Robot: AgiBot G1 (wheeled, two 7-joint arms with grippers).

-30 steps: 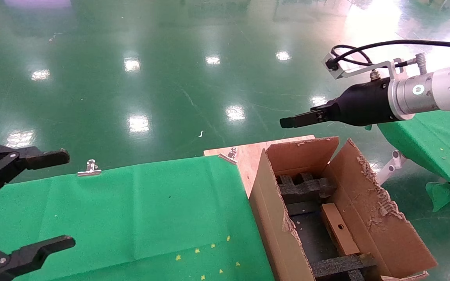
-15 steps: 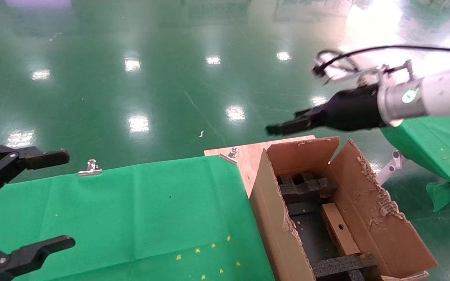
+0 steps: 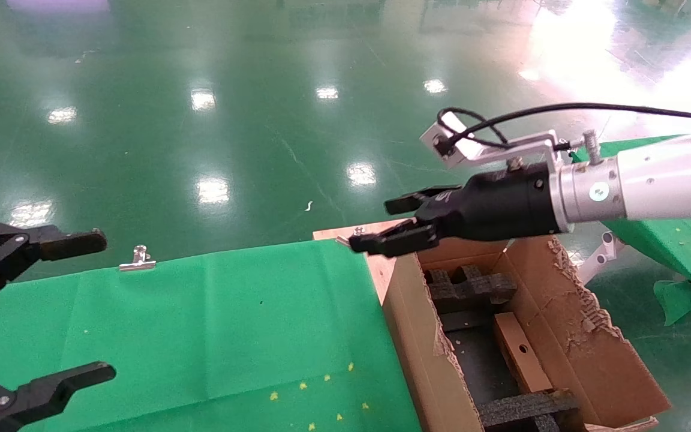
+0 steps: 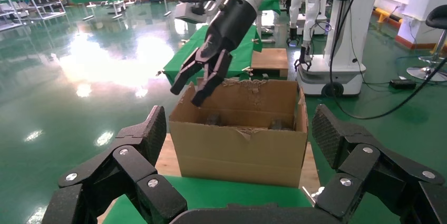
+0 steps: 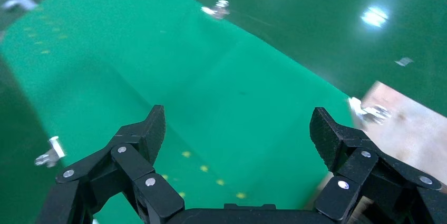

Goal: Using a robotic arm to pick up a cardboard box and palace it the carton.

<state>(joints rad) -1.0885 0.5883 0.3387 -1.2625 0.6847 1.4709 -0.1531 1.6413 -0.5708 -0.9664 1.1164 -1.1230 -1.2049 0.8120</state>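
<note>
The small cardboard box (image 3: 522, 354), flat and brown with a round hole, lies inside the large carton (image 3: 417, 342) between black foam inserts (image 3: 471, 288). My right gripper (image 3: 375, 225) on the white arm is open and empty. It hovers above the carton's far left corner, pointing toward the green table. In the right wrist view the right gripper (image 5: 240, 129) has only green cloth between its fingers. My left gripper (image 3: 101, 306) is open and empty at the near left of the table. The left wrist view shows the carton (image 4: 240, 145) and the right gripper (image 4: 192, 89) above it.
The green cloth table (image 3: 231, 312) has metal clips (image 3: 137, 259) along its far edge. A plywood board (image 3: 381, 240) lies under the carton. A second green-covered table (image 3: 669, 240) stands at the right. The carton's right flap (image 3: 585, 336) is ragged.
My right gripper has moved left, from beyond the carton to above its far left corner, and its fingers now show spread apart. The small box and left gripper have not moved.
</note>
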